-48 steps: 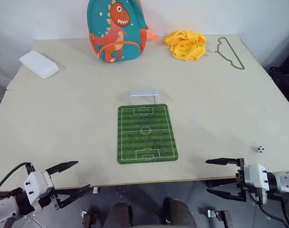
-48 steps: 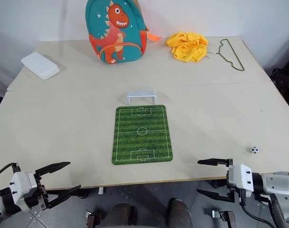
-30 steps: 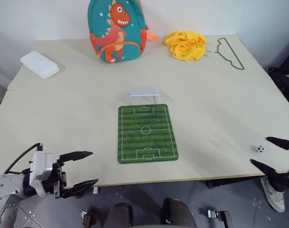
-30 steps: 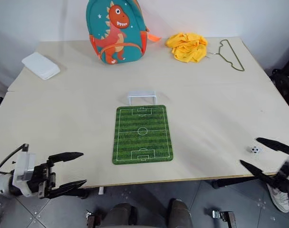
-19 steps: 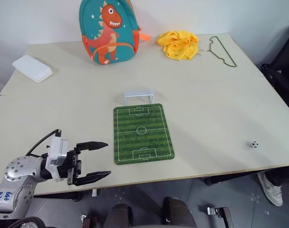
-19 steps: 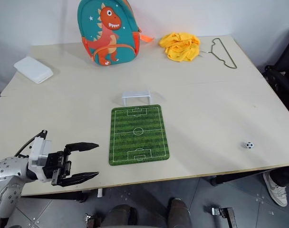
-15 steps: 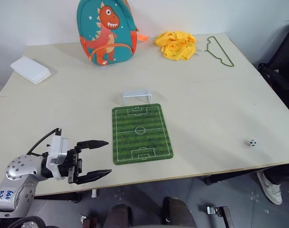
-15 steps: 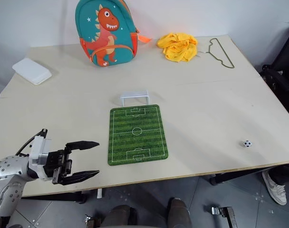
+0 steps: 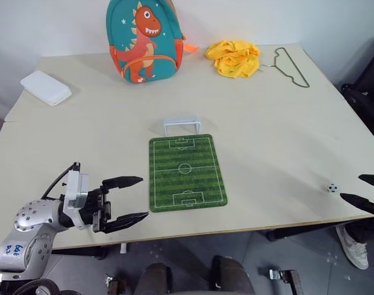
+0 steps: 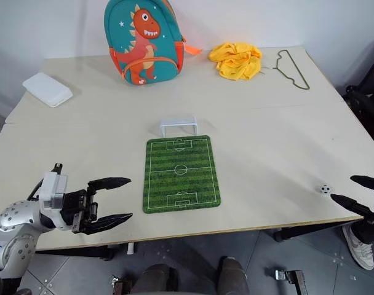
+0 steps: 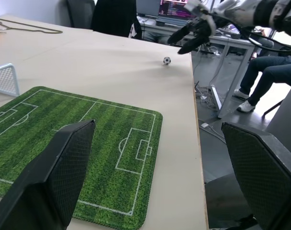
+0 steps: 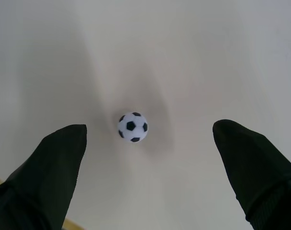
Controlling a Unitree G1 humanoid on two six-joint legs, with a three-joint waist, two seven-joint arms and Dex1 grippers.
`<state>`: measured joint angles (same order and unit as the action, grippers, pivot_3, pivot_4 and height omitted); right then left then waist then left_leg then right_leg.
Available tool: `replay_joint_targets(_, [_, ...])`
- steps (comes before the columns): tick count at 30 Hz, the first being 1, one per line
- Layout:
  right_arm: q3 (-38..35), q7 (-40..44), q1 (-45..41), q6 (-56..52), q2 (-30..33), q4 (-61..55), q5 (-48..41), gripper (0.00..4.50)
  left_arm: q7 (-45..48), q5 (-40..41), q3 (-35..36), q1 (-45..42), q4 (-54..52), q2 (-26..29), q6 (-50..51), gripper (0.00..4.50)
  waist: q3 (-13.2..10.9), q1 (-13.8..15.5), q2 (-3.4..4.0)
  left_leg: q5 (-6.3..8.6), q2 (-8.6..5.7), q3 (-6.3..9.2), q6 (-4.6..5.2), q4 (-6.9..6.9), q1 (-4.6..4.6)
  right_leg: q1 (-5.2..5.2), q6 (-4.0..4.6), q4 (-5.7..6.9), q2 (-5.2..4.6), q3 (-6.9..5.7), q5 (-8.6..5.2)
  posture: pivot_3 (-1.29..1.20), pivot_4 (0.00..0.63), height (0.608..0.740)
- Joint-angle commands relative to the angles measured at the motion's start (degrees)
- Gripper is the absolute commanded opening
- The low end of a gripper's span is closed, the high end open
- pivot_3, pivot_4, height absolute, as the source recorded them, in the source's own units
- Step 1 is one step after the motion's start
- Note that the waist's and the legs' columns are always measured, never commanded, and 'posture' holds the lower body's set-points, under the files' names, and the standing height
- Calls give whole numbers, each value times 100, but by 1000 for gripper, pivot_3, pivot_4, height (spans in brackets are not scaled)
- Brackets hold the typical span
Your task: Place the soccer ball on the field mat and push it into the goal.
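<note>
While the soccer ball (image 12: 132, 127) sits bare on the pale tabletop (image 9: 279, 135) near the table's right front edge, well apart from the field mat (image 9: 187, 173), the right gripper (image 10: 356, 193) hangs just beside it with both black fingers spread wide and nothing between them; in the right wrist view the ball lies on the table ahead of the gap, touching neither fingertip. Ball: tiny sphere, white with black patches, casting a soft shadow. Field mat: flat, thin, rectangular with rounded corners, striped light and dark green, white pitch lines printed on it, nothing resting on it. The goal (image 9: 182, 125) stands at the mat's far short end, just beyond its edge; small white frame with pale netting, open mouth facing the mat, nothing inside. The left gripper (image 9: 130, 198) hovers over the table's front edge to the left of the mat, fingers wide apart and holding nothing; its finger pads (image 11: 71, 163) show a fine woven grid texture. Along the far side of the table: a teal backpack (image 9: 145, 40) with an orange dinosaur print, upright, whether zipped I cannot tell; a flat white box (image 9: 46, 87) with rounded corners, lid closed; a crumpled yellow cloth (image 9: 236, 57); a thin wire hanger (image 9: 292, 66) lying flat.
</note>
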<state>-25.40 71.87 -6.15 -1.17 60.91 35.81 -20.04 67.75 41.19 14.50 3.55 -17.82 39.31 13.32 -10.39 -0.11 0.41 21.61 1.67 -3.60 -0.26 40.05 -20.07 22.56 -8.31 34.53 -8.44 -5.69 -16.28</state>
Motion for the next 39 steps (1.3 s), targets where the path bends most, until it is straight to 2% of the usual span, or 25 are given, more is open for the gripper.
replay_joint_targets(1, [194,-8,-274,108,9,318,170,4452,16,111,-33,-11,-262,-24,12,4500,0,-1,0,0,0,0,0,0,-1,0,0,-1,0,-1,0,0,150,740])
replay_joint_targets(14, [631,229,-926,579,-131,1199,361,4452,-56,163,145,120,-382,-6,81,4500,-1,-7,1,0,0,-1,0,1,-2,0,-1,-5,0,-2,1,0,150,740])
replay_joint_targets(17, [669,229,-1012,665,-173,1339,397,3829,-62,154,142,100,-379,-2,80,4500,-1,-9,1,0,0,0,0,0,-2,0,-1,-5,0,-2,1,0,150,740])
replay_joint_targets(26, [745,322,-1151,836,-312,1591,459,808,-22,130,162,74,-381,29,34,4500,-1,-11,1,0,0,0,0,0,-2,0,-1,-5,0,-2,1,0,150,740])
replay_joint_targets(33, [662,884,-1504,1237,-505,1281,152,802,67,54,260,140,-314,-60,-265,4500,-1,-19,2,0,1,0,-1,0,-2,0,-1,-6,0,-2,1,0,150,740])
replay_joint_targets(36, [996,1321,-1844,949,-766,393,-24,802,143,-6,369,199,-199,-150,-592,4500,-8,-88,14,0,1,-6,-1,1,-2,0,-1,-9,0,0,1,0,150,740])
replay_joint_targets(39, [1743,1569,-2226,371,-1301,-995,-178,802,219,-85,483,381,-65,-161,-802,4500,-8,-174,14,0,8,-1,-5,1,0,0,-1,-1,0,-8,1,0,150,740])
